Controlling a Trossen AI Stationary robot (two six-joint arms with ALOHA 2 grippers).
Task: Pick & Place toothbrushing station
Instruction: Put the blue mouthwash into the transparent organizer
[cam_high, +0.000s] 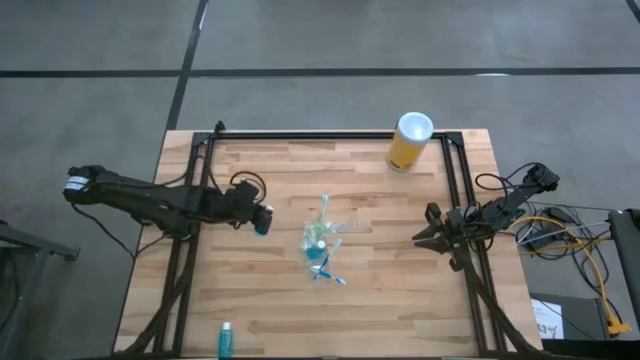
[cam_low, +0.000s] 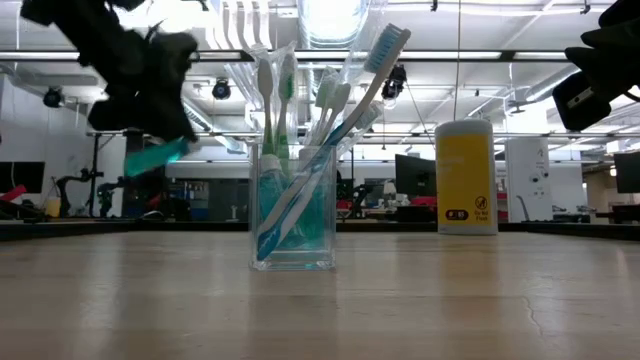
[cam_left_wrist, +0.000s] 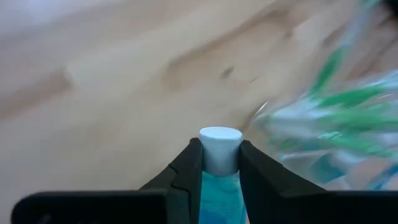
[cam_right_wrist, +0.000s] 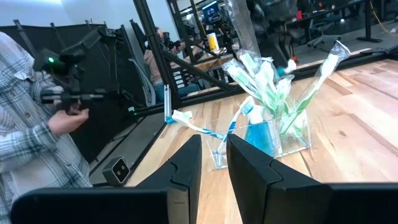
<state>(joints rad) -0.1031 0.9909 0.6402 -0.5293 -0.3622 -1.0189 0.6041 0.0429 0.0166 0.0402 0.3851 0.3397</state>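
High view: a wooden table (cam_high: 250, 300) carried a clear plastic cup (cam_high: 320, 243) near its middle, filled with toothbrushes (cam_high: 324, 213); their number could not be counted from above. One teal tube (cam_high: 226, 339) lay alone at the table's near edge, well apart from the cup. A yellow cylinder (cam_high: 408, 141) with a white top stood at the far edge. The left gripper (cam_high: 262, 220) reached in from the left, just beside the cup, with a teal tube clamped in it. The right gripper (cam_high: 424, 229) waited at the right, well apart from the cup.

Low view: the cup (cam_low: 292, 208) stood upright, with about six toothbrushes (cam_low: 372, 70) fanned out, some white-green, one white-blue. The left gripper (cam_low: 150, 95) hung above the table with its held tube (cam_low: 155, 155) tilted. The yellow cylinder (cam_low: 466, 178) bore a dark label too small to read.

Left wrist view: the fingers (cam_left_wrist: 186, 171) were closed on the held tube's white cap (cam_left_wrist: 220, 147).

Right wrist view: the right gripper's fingers (cam_right_wrist: 185, 168) stood slightly apart, holding nothing. The cup (cam_right_wrist: 273, 134) stood beyond them. A person in a plaid sleeve (cam_right_wrist: 31, 149) stood beside the table.
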